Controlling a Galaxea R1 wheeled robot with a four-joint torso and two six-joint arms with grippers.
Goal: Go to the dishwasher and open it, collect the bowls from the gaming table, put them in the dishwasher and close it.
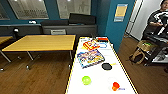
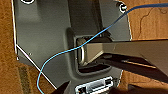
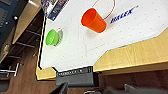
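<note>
A green bowl (image 1: 86, 80) (image 3: 53, 37) and an orange cup-shaped bowl (image 1: 115, 85) (image 3: 93, 20) rest on the near end of the gaming table (image 1: 100, 75), a long white air-hockey-style top with yellow edging. In the right wrist view my right gripper (image 3: 96, 90) hangs open just off the table's near end (image 3: 120, 40), below a dark slot (image 3: 75, 76), with nothing between its fingers. My left gripper (image 2: 98, 89) is open over the wood floor, close to the robot's own grey plate. The dishwasher is out of view.
Farther along the white top lie colourful game boxes (image 1: 90, 58), a black disc (image 1: 106, 66) and a red box (image 1: 91, 45). A yellow table (image 1: 42, 42) stands to the left. A teal pillar (image 1: 115, 25), a bag (image 1: 137, 56) and a person (image 1: 157, 20) with a rig are on the right.
</note>
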